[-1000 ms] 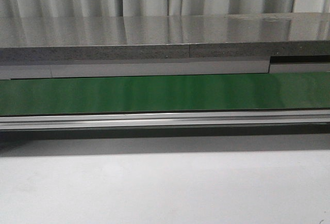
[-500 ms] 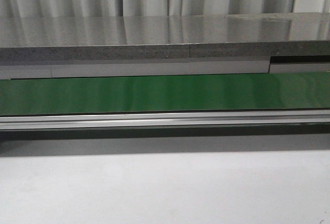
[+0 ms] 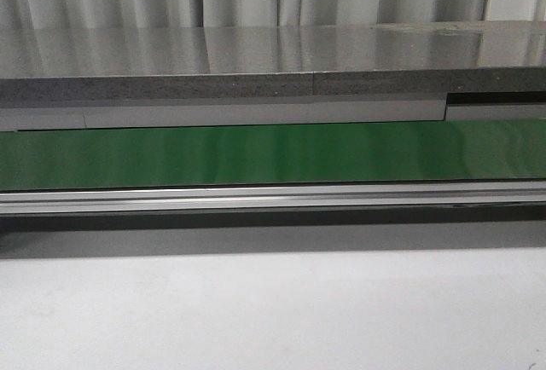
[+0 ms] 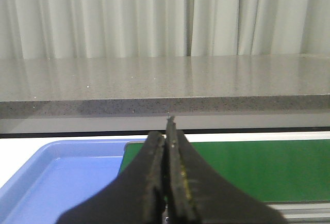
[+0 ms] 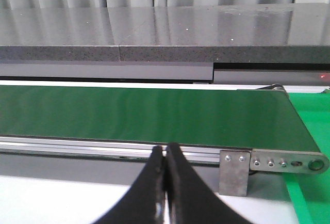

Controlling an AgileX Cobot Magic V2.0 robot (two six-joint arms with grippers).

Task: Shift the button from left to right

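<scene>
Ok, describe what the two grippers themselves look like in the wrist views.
Only the fingers show. The left gripper has two black fingers, broad at the base and curving in to narrow tips, with worn, yellowish-smudged inner faces. The right gripper has the same black, tapering shape, with cleaner fingers. No cables, markings or arm links are in view, and the front view shows neither arm.

- The button shows in none of the three views.
- Its look, state and pose cannot be told.
- Where it lies cannot be told from these views either.
</scene>
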